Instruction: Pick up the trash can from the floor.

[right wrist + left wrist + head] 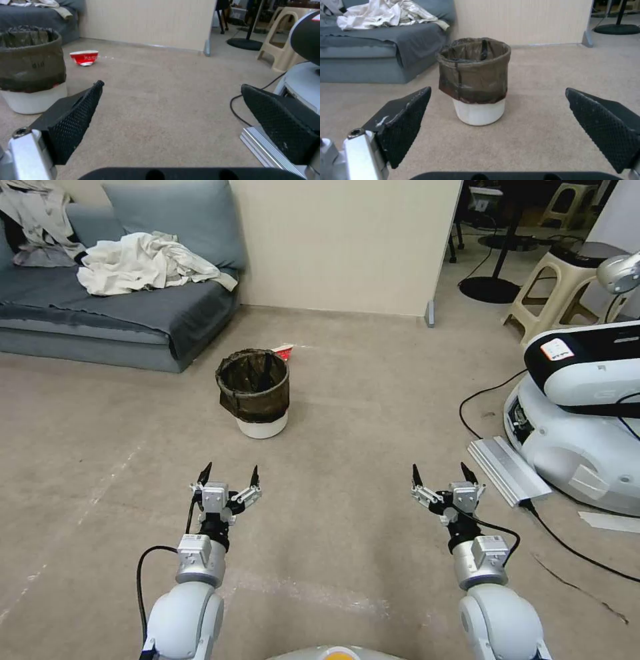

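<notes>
So the trash can (254, 393) is standing upright on the floor (360, 400), straight ahead of us and a bit to the left, near the corner of the grey sofa (113, 313). It's a small round white bin with a dark brownish bag folded over the rim and hanging most of the way down the outside, so just a white band shows at the bottom. Nothing is touching it.

Our left gripper (231, 475) hovers above the floor, short of the can and well apart from it, fingers spread wide with nothing between them. From the left wrist view the can (474, 80) sits almost dead centre between the two black textured pads (405, 125), farther out.

Our right gripper (444, 474) is level with the left one, off to the right, also spread wide and empty. In the right wrist view the can (31, 70) is off to one side, and a red-and-white bowl (84, 57) lies on the floor behind it, toward the beige wall (347, 240). In the head view that bowl (284, 352) just peeks out past the can's rim.

On the right there's another white robot base (580, 433) with a black cable (480, 400) and a ribbed aluminium bar (508, 469) lying next to it. A crumpled pale cloth (147, 263) is on the sofa.
</notes>
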Controlling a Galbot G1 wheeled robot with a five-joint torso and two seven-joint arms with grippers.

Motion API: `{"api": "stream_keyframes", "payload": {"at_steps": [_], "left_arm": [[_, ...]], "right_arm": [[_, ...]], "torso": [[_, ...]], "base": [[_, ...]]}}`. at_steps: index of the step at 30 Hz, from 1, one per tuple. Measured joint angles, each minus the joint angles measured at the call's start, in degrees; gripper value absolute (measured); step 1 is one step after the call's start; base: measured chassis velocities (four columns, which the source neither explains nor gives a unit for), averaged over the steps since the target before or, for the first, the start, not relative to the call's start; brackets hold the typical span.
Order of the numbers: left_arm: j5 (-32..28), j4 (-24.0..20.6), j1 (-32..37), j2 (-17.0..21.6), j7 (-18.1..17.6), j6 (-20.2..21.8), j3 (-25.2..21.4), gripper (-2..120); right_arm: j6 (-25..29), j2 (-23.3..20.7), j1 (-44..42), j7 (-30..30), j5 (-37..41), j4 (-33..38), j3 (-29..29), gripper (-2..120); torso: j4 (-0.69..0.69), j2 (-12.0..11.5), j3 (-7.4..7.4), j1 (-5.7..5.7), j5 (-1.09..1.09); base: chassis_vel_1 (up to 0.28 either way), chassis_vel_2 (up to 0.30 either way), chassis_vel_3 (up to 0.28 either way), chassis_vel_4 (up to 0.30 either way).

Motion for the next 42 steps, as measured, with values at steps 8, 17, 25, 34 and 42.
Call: {"api": "stream_keyframes", "payload": {"at_steps": [8,17,25,34,42], "left_arm": [[0.0,0.0,0.0,0.0,0.0,0.0,0.0,100],[-0.3,-0.8,0.2,0.0,0.0,0.5,-0.1,100],[-7.2,-13.7,4.5,-0.5,-0.8,11.1,-2.2,100],[-10.7,-23.0,8.9,-0.6,-0.8,14.2,-4.5,100],[-10.4,-22.1,9.4,-0.7,-0.4,12.0,-4.6,100]], "right_arm": [[0.0,0.0,0.0,0.0,0.0,0.0,0.0,100],[0.0,0.0,0.0,0.0,0.0,0.0,0.0,100],[-6.3,1.2,-4.5,1.6,3.6,9.3,2.2,100],[-12.4,2.6,-11.7,2.4,11.4,23.3,6.7,100],[-8.6,2.0,-12.1,0.5,13.8,22.9,7.4,100]], "torso": [[0.0,0.0,0.0,0.0,0.0],[-0.01,0.0,0.0,0.0,-0.01],[-0.01,0.0,0.0,0.0,0.0],[-0.01,0.0,0.0,0.0,-0.04],[0.0,0.0,0.0,0.0,0.0]], "base": [[0.0,0.0,0.0,0.0],[0.0,0.0,0.0,0.0],[0.0,0.0,0.0,0.0],[0.0,0.0,0.0,0.0],[0.0,0.0,0.0,0.0]]}}
